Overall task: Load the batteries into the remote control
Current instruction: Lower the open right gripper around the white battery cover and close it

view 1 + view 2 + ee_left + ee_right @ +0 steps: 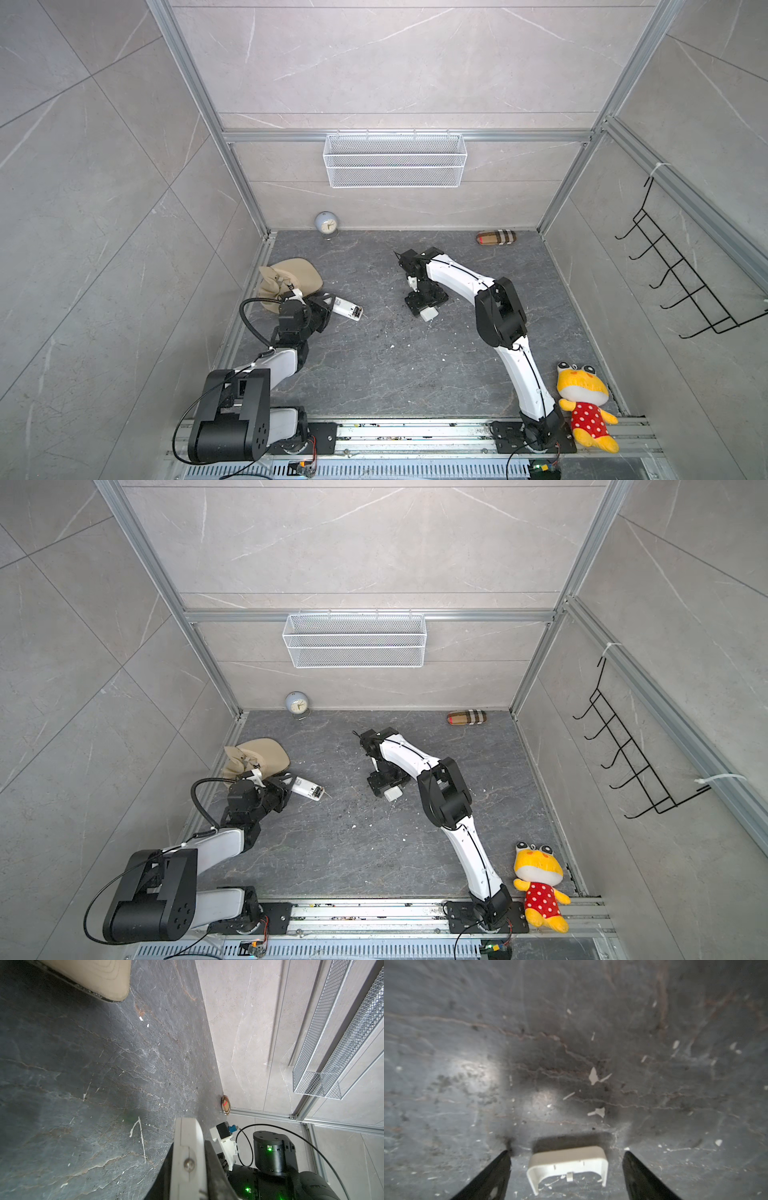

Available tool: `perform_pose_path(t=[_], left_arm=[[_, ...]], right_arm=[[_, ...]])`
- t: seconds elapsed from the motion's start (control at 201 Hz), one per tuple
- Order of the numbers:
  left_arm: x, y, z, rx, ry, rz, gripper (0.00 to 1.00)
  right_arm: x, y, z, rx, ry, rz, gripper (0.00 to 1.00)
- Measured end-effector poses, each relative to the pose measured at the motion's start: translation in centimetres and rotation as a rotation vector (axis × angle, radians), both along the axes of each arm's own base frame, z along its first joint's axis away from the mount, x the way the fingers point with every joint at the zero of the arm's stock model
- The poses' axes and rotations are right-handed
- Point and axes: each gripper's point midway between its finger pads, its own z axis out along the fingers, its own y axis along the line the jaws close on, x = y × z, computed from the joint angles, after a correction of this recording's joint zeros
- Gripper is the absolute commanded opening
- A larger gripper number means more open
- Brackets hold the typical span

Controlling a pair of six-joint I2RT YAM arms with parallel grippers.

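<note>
Clamping the remote control (pixel 348 309), the left gripper (pixel 331 305) is closed. The right gripper (pixel 566 1153) spreads astride the back cover (pixel 568 1164); lettering on the beige cap (pixel 293 274) is unreadable.

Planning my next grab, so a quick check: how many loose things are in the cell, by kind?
Remote parts: 2 (remote control, back cover)
Soft things: 3 (cap, plush toy, plaid pouch)
Clocks: 1 (clock)
Total: 6
</note>
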Motion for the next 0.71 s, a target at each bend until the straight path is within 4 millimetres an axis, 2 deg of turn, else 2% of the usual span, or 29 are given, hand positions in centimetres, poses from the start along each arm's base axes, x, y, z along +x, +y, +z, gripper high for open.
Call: perform_pose_path(t=[0.204, 0.373, 0.578, 0.712], left_arm=[[0.00, 0.00, -0.01, 0.000, 0.001, 0.000, 0.00], [0.00, 0.00, -0.02, 0.000, 0.001, 0.000, 0.00], [0.04, -0.06, -0.29, -0.001, 0.008, -0.002, 0.00], [0.01, -0.24, -0.70, -0.003, 0.021, -0.006, 0.00]], right_arm=[[0.07, -0.09, -0.08, 0.017, 0.002, -0.009, 0.81], [-0.09, -0.08, -0.08, 0.026, -0.003, -0.009, 0.72], [-0.37, -0.28, -0.11, 0.026, -0.005, -0.010, 0.66], [-0.46, -0.35, -0.11, 0.027, -0.007, -0.013, 0.65]])
